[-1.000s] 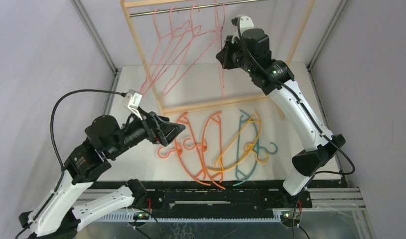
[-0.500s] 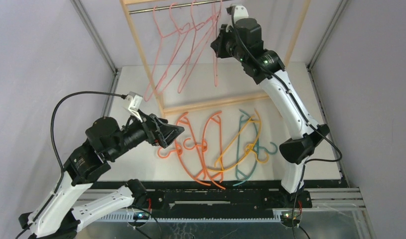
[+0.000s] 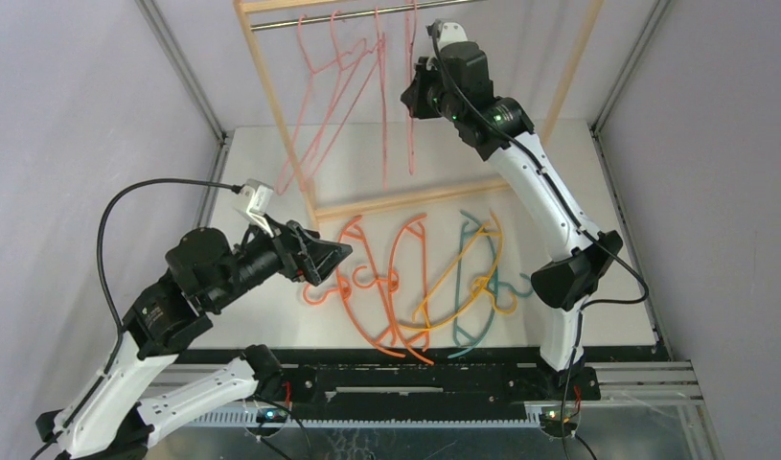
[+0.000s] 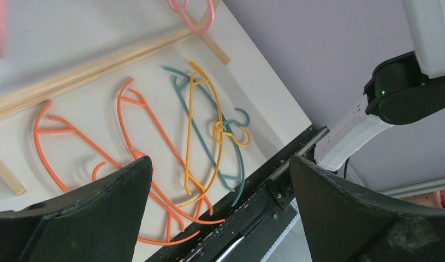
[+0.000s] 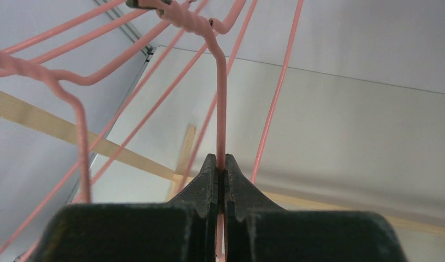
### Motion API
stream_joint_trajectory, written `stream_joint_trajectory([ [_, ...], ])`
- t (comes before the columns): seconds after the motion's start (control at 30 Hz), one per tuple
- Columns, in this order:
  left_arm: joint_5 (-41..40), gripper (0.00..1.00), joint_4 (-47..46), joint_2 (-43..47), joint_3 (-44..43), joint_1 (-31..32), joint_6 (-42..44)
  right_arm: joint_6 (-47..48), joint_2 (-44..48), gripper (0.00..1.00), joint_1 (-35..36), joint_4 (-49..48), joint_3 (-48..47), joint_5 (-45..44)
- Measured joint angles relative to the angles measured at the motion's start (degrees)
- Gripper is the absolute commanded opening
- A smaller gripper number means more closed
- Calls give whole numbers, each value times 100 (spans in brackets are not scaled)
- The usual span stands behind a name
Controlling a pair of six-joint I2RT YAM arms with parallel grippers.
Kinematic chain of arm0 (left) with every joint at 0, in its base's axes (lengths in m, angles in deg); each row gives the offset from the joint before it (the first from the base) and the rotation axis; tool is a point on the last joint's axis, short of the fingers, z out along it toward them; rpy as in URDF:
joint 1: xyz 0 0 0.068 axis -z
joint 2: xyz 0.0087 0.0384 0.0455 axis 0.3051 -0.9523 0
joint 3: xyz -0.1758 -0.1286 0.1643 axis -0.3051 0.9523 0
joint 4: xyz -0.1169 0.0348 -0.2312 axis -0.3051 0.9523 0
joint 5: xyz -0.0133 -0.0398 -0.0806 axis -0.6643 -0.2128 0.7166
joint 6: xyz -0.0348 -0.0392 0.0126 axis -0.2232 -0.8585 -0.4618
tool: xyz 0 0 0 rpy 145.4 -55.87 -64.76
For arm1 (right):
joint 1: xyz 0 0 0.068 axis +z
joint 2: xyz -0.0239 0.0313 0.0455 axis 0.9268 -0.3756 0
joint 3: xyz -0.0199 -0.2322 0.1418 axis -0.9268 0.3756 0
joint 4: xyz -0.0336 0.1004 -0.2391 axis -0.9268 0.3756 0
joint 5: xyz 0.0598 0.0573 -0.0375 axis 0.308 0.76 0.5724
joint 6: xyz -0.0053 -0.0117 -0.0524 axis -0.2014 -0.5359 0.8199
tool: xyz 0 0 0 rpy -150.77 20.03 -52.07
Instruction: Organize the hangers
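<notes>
Several pale pink hangers (image 3: 314,125) hang on the rack's metal rod (image 3: 310,17). My right gripper (image 3: 412,91) is raised beside the rod and shut on the wire of one pink hanger (image 3: 411,134), which hangs edge-on. In the right wrist view that wire (image 5: 221,109) runs straight up out of the pinched gripper (image 5: 221,164). On the table lie two orange hangers (image 3: 392,264) (image 4: 154,128), a yellow-orange one (image 3: 446,278) (image 4: 189,136) and a teal one (image 3: 463,235) (image 4: 239,169), overlapping. My left gripper (image 3: 333,257) (image 4: 220,161) hovers open at their left side, holding nothing.
The tall wooden rack frame (image 3: 271,96) stands at the back, and its base bar (image 3: 415,199) lies across the table just behind the loose hangers. Grey walls close in both sides. A black rail (image 3: 415,379) runs along the near edge.
My right arm has shifted a little left along the rod with the pink hanger, which has turned edge-on. The left arm has hardly moved.
</notes>
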Motion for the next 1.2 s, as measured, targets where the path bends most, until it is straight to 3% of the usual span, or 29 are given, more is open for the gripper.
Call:
stream_joint_trajectory([
  [0.4,-76,100,-7,-24,72,0,-4,50,-22,0,498,-125,17,492],
  [0.83,-247,99,4,151,129,0,-7,254,-901,1,1414,-44,-1137,782],
  [0.97,-275,99,4,151,129,0,-7,260,-986,21,1434,-35,-1235,761],
  [1.07,-302,99,4,151,129,0,-7,271,-986,29,1370,140,-1215,728],
  [1.2,-332,100,7,151,129,0,-4,234,-938,49,1220,293,-785,649],
])
